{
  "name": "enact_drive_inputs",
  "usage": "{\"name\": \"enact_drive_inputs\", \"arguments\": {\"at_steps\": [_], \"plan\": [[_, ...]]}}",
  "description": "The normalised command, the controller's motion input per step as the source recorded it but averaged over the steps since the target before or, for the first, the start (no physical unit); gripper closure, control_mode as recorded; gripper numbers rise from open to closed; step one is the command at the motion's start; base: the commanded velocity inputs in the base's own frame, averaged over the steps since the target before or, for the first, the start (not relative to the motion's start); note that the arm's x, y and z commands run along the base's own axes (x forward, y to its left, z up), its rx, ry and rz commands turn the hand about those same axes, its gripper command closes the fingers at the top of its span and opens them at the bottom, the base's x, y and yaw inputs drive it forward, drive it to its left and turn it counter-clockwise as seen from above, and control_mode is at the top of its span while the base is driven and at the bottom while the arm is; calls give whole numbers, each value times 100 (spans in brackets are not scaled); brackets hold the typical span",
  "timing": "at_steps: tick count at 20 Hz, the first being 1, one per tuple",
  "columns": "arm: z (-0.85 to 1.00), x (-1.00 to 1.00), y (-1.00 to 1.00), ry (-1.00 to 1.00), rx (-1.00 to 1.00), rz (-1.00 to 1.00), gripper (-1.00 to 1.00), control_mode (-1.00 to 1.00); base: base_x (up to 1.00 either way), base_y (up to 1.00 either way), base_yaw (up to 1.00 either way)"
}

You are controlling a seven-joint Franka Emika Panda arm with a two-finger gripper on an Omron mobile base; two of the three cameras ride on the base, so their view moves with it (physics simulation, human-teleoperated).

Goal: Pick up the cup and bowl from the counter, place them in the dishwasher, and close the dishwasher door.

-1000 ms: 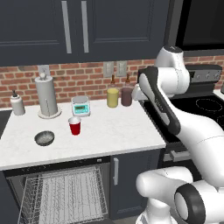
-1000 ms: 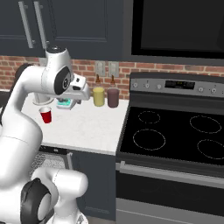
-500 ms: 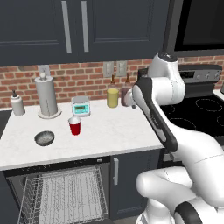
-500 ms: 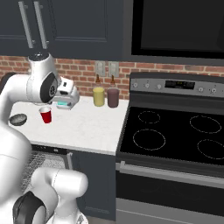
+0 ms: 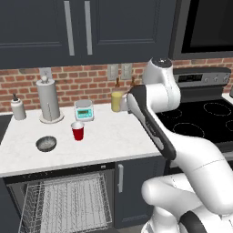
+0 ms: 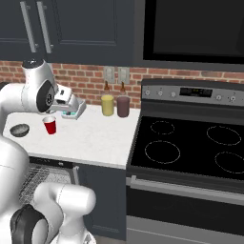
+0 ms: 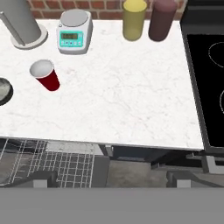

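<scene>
The red cup [image 5: 78, 132] [image 6: 49, 125] [image 7: 46, 75] stands upright on the white counter [image 5: 113, 136] [image 7: 122, 105], in front of a small scale. The grey bowl [image 5: 46, 144] [image 6: 20, 129] [image 7: 3, 91] lies to the cup's left. My gripper [image 6: 76, 110] [image 7: 111, 179] hangs above the counter to the right of the cup and holds nothing. Its jaws stand wide open. Below the counter's front edge the dishwasher [image 5: 68, 205] [image 7: 52, 164] stands open, its wire rack showing. The dishwasher door itself is hidden below the rack.
At the back of the counter stand a scale [image 7: 75, 31], a paper-towel holder [image 5: 49, 102], a yellow canister [image 7: 134, 19] and a maroon canister [image 7: 162, 18]. A soap bottle [image 5: 17, 109] stands at the far left. The black stovetop [image 6: 190, 147] adjoins the counter on the right.
The arm has swung left, carrying the gripper a little leftward over the counter. The jaws opened slightly wider. Cup and bowl have not moved.
</scene>
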Motion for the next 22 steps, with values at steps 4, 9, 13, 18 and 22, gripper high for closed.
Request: {"name": "enact_drive_inputs", "arguments": {"at_steps": [4, 9, 13, 18, 22], "plan": [[0, 13, 36, 3, -2, 0, -100, -100, 0, 0, 0], [0, 25, 52, 14, -6, 0, -100, -100, 0, 0, 0], [0, 40, 46, 27, -7, 0, -100, -100, 0, 0, 0], [0, 61, 27, 29, -6, 0, -100, -100, 0, 0, 0], [-2, 81, 1, 22, -2, 0, -100, -100, 0, 0, 0]]}}
